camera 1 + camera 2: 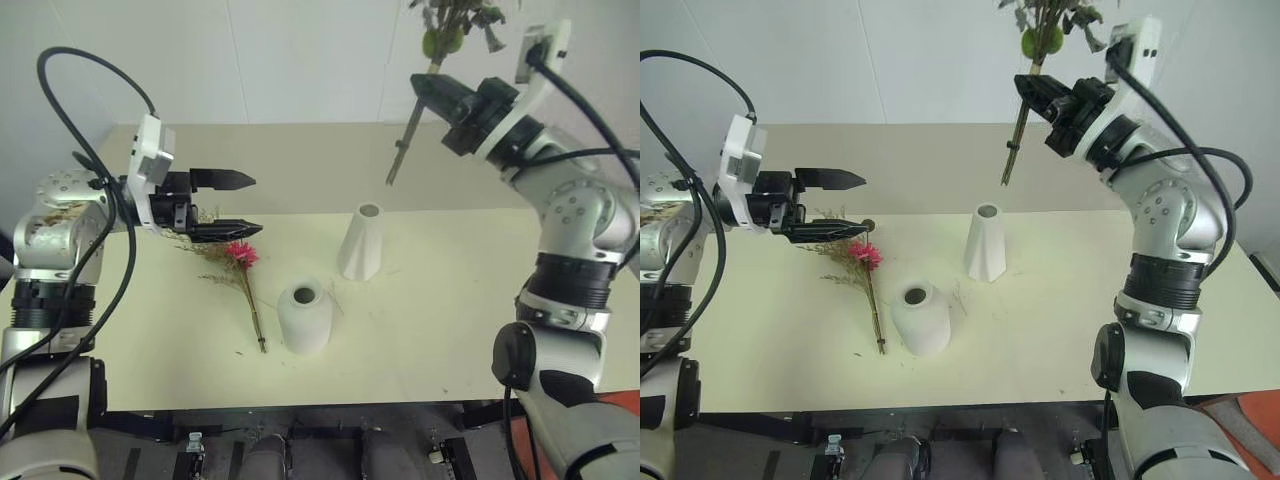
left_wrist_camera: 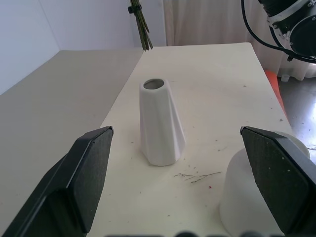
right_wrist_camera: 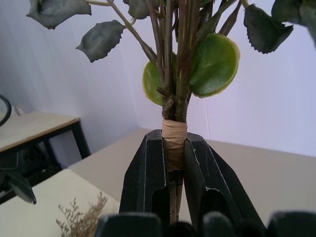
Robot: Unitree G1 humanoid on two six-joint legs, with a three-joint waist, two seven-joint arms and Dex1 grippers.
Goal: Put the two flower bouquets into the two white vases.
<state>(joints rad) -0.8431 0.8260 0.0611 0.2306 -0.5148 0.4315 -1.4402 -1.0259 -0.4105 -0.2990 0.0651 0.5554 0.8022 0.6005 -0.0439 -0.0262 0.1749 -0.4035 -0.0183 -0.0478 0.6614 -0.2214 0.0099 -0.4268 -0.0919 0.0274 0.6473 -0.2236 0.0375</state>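
Note:
My right gripper [image 1: 425, 88] is raised high at the back right, shut on the taped stems of the leafy flower bouquet [image 3: 174, 64]. Its green leaves [image 1: 445, 30] point up and its stem ends [image 1: 397, 165] hang in the air beyond the taller faceted white vase [image 1: 362, 243]. The shorter rounded white vase [image 1: 304, 315] stands nearer, to the left. The other bouquet [image 1: 240, 262], with a magenta flower and dry grasses, lies flat on the table left of the round vase. My left gripper [image 1: 252, 204] hovers open well above the table, pointing toward the vases.
The cream table [image 1: 450, 330] has open surface on the right and front of the vases. Loose dry twig bits [image 2: 197, 176] lie between the two vases. A white wall closes the back.

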